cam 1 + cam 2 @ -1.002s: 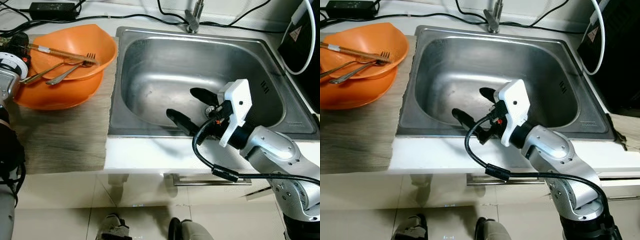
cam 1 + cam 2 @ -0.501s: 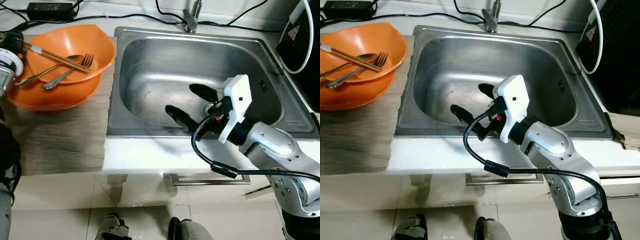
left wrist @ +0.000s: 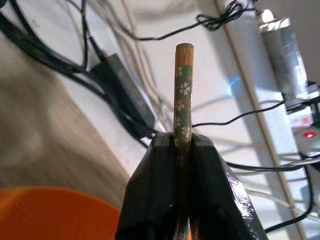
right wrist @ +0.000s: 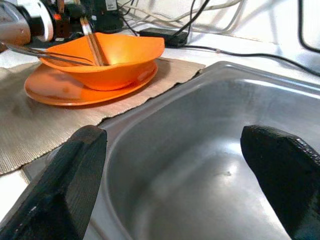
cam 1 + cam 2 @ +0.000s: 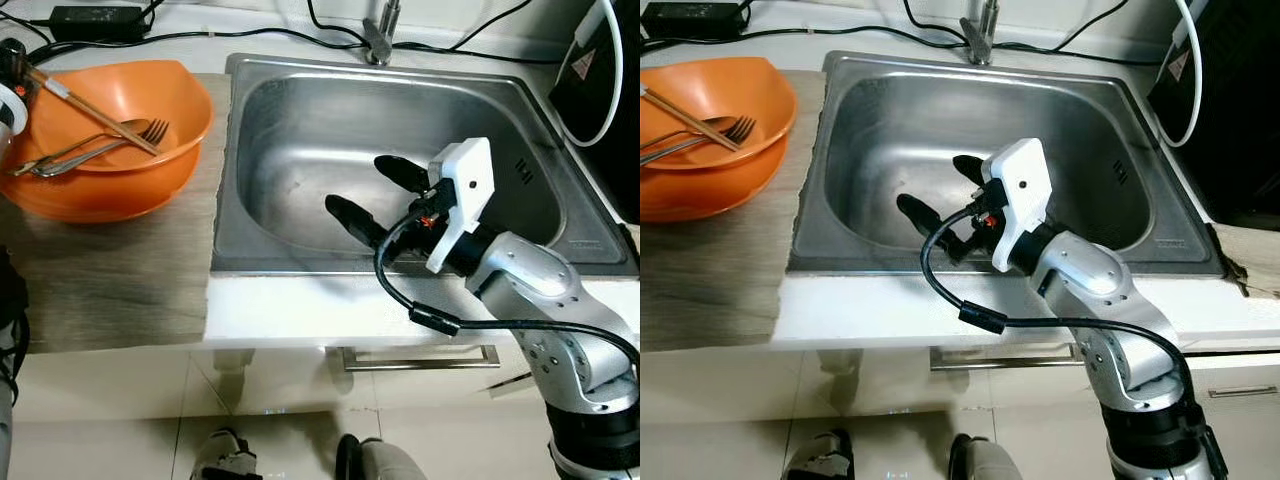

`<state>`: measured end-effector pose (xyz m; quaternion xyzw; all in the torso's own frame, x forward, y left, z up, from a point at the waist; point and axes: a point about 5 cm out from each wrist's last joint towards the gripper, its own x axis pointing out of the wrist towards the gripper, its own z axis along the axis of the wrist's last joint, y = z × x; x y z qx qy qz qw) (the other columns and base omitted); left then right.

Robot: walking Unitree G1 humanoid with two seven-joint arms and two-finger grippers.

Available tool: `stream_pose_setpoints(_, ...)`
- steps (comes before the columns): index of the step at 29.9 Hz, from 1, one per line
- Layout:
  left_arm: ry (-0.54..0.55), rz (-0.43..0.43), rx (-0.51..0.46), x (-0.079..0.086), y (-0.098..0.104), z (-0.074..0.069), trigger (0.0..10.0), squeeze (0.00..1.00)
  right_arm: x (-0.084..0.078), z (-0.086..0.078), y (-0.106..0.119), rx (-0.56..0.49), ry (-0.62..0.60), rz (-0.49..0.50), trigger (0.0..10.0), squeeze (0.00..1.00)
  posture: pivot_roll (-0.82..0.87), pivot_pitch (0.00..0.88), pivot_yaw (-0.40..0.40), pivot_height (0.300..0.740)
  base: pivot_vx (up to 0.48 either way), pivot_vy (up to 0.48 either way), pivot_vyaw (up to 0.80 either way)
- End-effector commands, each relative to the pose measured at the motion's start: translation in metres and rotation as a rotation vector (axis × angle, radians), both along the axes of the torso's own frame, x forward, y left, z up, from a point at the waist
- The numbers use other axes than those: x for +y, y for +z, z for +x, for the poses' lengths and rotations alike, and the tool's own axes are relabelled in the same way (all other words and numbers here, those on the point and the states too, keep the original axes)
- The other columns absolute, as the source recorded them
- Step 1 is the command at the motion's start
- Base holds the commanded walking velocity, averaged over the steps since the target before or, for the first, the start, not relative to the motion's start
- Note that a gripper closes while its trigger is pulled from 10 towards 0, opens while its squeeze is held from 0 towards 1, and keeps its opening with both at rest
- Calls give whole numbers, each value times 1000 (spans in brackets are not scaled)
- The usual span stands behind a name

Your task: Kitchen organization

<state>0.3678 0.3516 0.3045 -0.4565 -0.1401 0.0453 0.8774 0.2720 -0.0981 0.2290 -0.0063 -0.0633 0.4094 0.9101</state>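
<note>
An orange bowl (image 5: 105, 105) rests on an orange plate (image 5: 95, 195) left of the sink, with a fork (image 5: 100, 150) and a spoon (image 5: 120, 130) lying in it. My left gripper (image 5: 12, 65) is at the bowl's far-left rim, shut on the upper end of brown chopsticks (image 5: 95, 108) that slant down into the bowl. In the left wrist view the fingers (image 3: 155, 190) clamp a green flowered chopstick (image 3: 183, 90). My right gripper (image 5: 372, 197) hangs open over the steel sink (image 5: 300, 120) with nothing between its fingers (image 4: 65, 190).
Plate and bowl sit on a woven mat (image 5: 110, 280). A faucet (image 5: 378, 30) stands behind the sink. A power adapter (image 5: 85, 17) and cables lie along the back of the counter. A black appliance (image 5: 610, 90) stands at the right. The white counter edge (image 5: 300, 315) is nearest me.
The left gripper has raised the held end of the chopsticks, so they slant more steeply into the bowl. Fork and spoon have shifted in the bowl. The right gripper stays open over the sink.
</note>
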Motion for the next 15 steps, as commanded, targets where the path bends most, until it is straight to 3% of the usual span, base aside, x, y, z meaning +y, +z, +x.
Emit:
stream_pose_setpoints(1, -6, 25, -21, -3, 13, 1, 0, 0, 3, 4, 2, -26, 1, 0, 10000, 0, -41, 109, -69, 740, 0, 0, 0)
stream_pose_setpoints(6, -12, 13, -112, -5, 35, 1, 0, 0, 4, 8, 5, -54, -24, 28, 10000, 0, -29, 100, -61, 740, 0, 0, 0)
stream_pose_setpoints(8, -37, 14, -173, -10, 53, 1, 0, 0, 2, 13, 8, -71, -70, 64, 10000, 0, -7, 86, -54, 740, 0, 0, 0)
stream_pose_setpoints(12, -111, 47, -244, -29, 84, 4, 0, 0, 0, 19, 17, -110, -129, 136, 10000, 0, 24, 64, -44, 740, 0, 0, 0)
stream_pose_setpoints(15, -173, 94, -255, -45, 94, 8, 0, 0, 1, 22, 25, -138, -141, 170, 10000, 0, 34, 54, -45, 740, 0, 0, 0)
